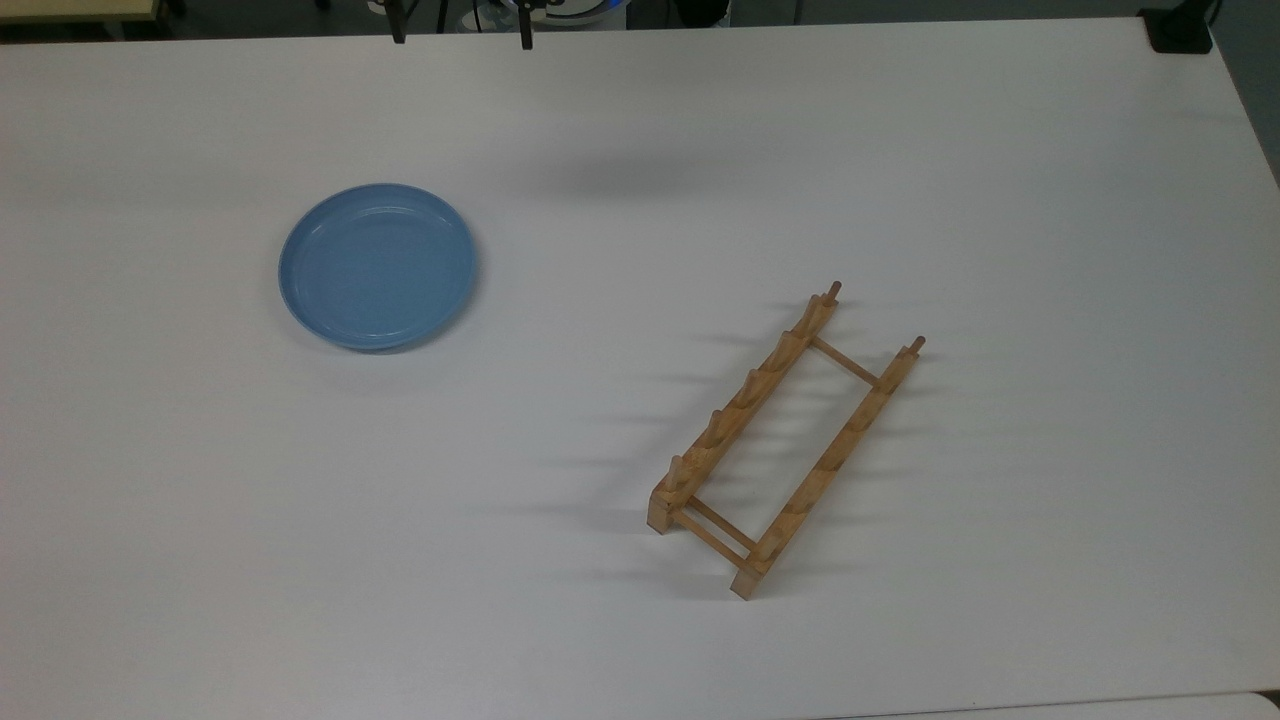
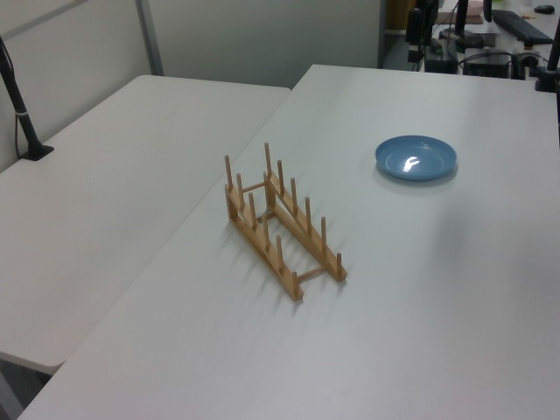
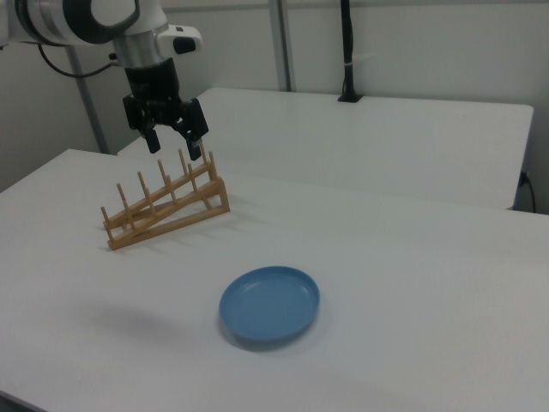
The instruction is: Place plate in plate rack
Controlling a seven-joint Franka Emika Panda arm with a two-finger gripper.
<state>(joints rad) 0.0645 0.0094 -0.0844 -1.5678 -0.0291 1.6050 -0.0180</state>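
Lying flat nearer the bench's (image 3: 446, 283) front edge in the right view, the plate (image 3: 269, 305) offers little rim to grab. Farther back, the plate rack (image 3: 165, 204) could tip. Above hangs the gripper (image 3: 172, 146), jaws apart, empty.

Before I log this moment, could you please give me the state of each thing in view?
plate: flat on the table, right side up, empty, untouched.
plate rack: standing upright on the table, slots empty.
gripper: raised in the air, fingers open, holding nothing.
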